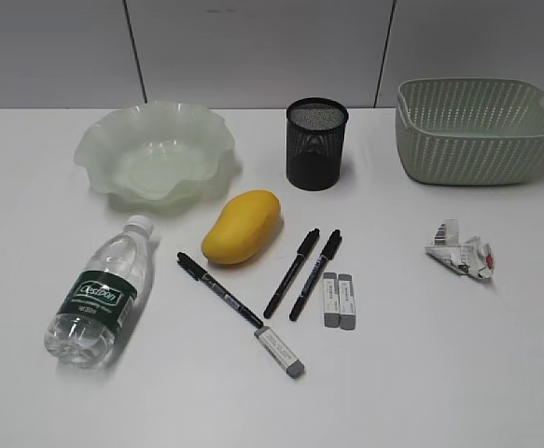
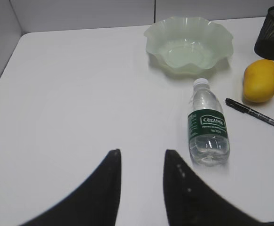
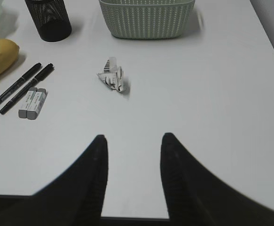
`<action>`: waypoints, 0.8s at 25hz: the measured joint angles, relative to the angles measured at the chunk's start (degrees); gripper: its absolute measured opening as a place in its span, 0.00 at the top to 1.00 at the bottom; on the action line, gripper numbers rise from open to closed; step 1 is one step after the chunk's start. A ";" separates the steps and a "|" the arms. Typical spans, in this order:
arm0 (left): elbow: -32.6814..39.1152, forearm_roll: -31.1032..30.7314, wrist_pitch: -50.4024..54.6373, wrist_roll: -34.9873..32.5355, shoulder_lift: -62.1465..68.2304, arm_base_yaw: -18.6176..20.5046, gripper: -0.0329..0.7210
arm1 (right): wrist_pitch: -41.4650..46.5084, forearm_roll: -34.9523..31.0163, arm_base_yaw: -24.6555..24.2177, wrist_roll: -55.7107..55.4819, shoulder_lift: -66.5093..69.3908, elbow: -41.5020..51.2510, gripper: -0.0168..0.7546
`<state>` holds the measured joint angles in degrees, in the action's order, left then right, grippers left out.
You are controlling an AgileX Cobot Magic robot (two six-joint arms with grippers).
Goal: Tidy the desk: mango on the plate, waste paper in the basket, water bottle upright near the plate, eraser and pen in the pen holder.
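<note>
Exterior view: water bottle (image 1: 99,297) lying flat, liable to roll when gripped. Left gripper (image 2: 141,162) and right gripper (image 3: 133,146): both parted, empty.

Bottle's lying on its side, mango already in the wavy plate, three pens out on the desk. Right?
Not quite: the mango is not in the plate; it lies on the desk beside it, and the plate is empty. The exterior view shows this. The water bottle lying down and three pens are correct.

Grey panelled wall (image 1: 253,47) behind, dark vertical seams (image 1: 133,51) between panels.
</note>
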<state>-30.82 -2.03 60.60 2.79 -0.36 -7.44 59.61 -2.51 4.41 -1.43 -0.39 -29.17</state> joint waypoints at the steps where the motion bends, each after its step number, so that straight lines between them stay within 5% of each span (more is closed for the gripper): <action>1: 0.00 0.00 0.00 0.00 0.00 0.00 0.65 | 0.00 0.00 0.00 0.00 0.00 0.00 0.58; 20: 0.00 0.00 0.00 0.00 0.00 0.00 0.65 | 0.00 0.00 0.00 0.00 0.00 0.00 0.58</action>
<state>-30.82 -2.03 60.60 2.79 -0.36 -7.44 59.61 -2.51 4.41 -1.43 -0.39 -29.17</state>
